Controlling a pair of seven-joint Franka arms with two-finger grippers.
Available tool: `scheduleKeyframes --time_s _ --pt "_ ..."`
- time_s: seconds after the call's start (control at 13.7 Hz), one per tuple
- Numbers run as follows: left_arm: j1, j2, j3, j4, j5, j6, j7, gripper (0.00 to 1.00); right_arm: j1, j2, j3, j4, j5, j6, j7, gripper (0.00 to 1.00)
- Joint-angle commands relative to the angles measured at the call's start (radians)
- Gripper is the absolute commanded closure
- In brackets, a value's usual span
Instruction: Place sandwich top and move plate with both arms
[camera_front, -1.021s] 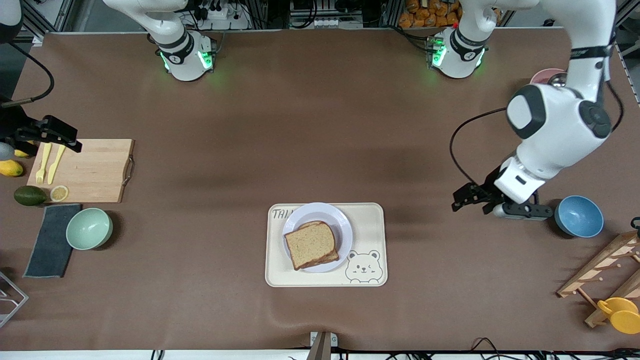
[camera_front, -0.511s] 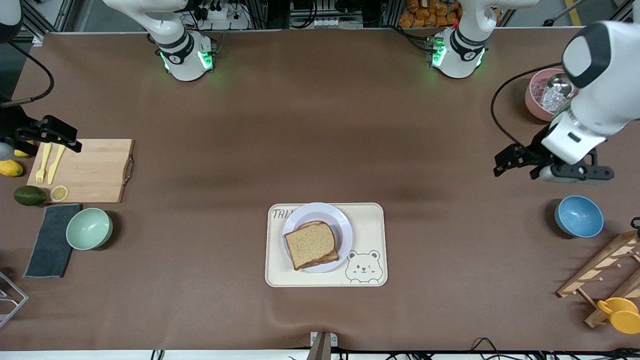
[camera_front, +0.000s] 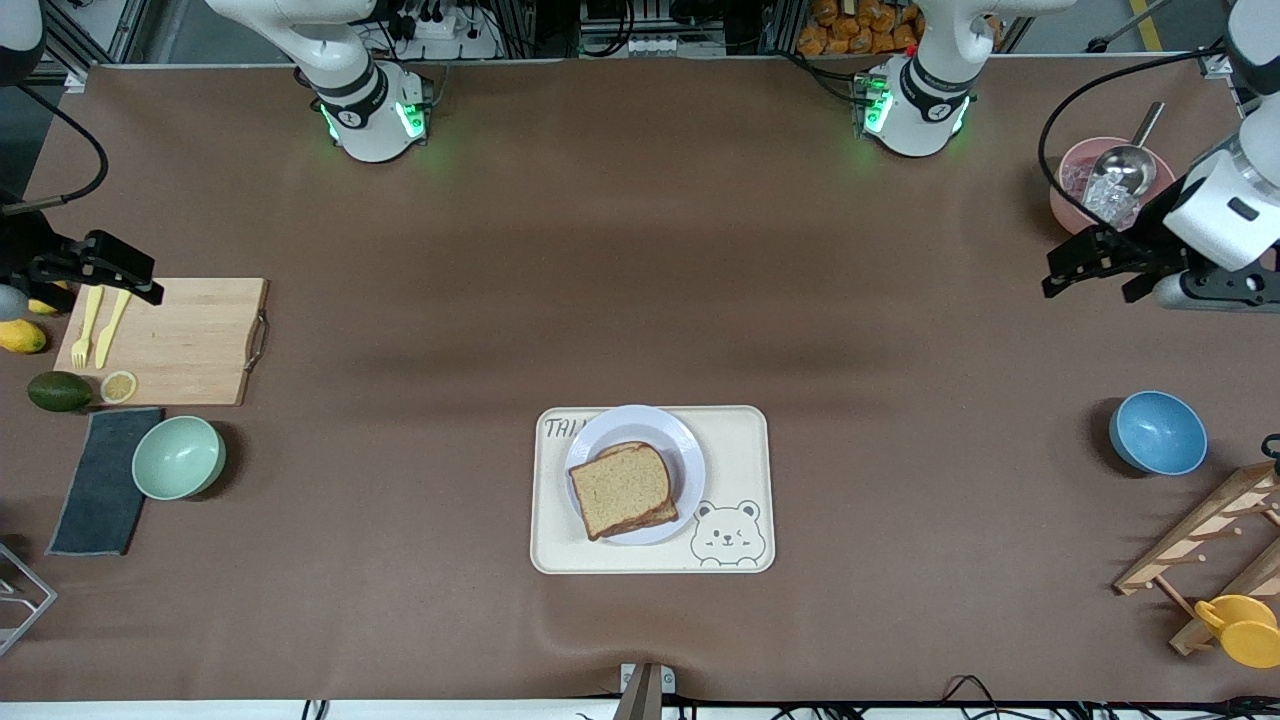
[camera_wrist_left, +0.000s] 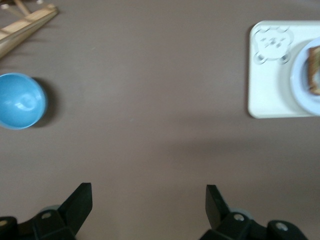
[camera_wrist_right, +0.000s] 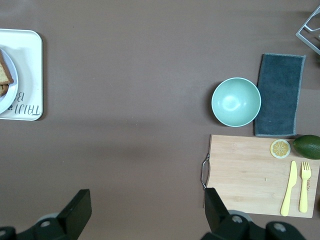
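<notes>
Brown bread, the sandwich top, was seen in the front view lying on a lower slice on the plate, itself on the tray at mid-tabletop. The left gripper was held up beside the pink bowl, the right gripper over the cutting board.

In the left wrist view, the left gripper was spread wide, empty.

In the right wrist view, the right gripper was likewise spread, empty.

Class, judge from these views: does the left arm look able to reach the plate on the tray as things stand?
Probably yes: the left gripper, jaws open and holding nothing, hangs over bare table, and nothing stands between it and the plate.
</notes>
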Motion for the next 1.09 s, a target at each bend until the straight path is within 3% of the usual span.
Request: scheduleKeyframes --time_s 0.0,0.22,1.02 --pt "0.021 0.033 -0.035 0.101 0.073 -0.093 -0.006 0.00 -0.022 0.007 0.015 0.017 0.015 -0.006 0.006 0.00" --pt "0.012 0.057 -0.065 0.166 0.099 -0.172 0.022 0.00 -0.021 0.009 0.015 0.016 0.015 -0.006 0.006 0.00" --pt "0.014 0.040 -0.095 0.178 0.027 -0.188 -0.026 0.00 -0.016 0.010 0.015 0.017 0.015 -0.005 0.006 0.00"
